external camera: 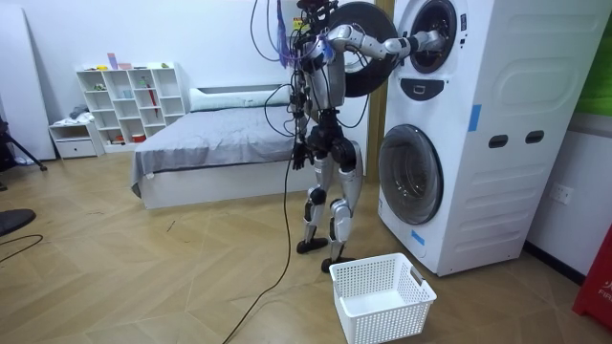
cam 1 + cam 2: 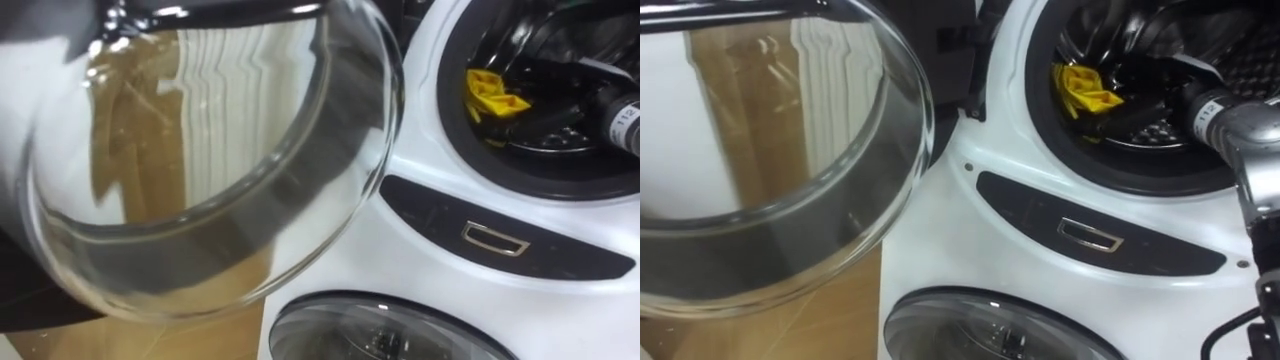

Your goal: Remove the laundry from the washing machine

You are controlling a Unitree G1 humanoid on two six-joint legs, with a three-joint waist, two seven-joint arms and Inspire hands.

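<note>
A yellow cloth [image 2: 490, 95] [image 2: 1085, 92] lies inside the upper washing machine's drum [image 2: 560, 130], at the left of the opening. My right arm [image 2: 1230, 125] reaches in from the right, and my right hand [image 1: 423, 41] is inside the dark drum close to the cloth, its fingers hidden. The machine's round glass door [image 2: 200, 150] [image 2: 770, 150] hangs open on the left, close to my head. In the room view I stand upright facing the stacked machines [image 1: 478, 124], with my left hand [image 1: 299, 155] low by my hip.
A dark panel with a small metal handle [image 2: 495, 238] runs below the drum opening. The lower machine's round door [image 2: 390, 335] [image 1: 411, 172] is closed. A white laundry basket [image 1: 382, 296] stands on the wooden floor by my feet. A bed [image 1: 210, 153] lies behind me.
</note>
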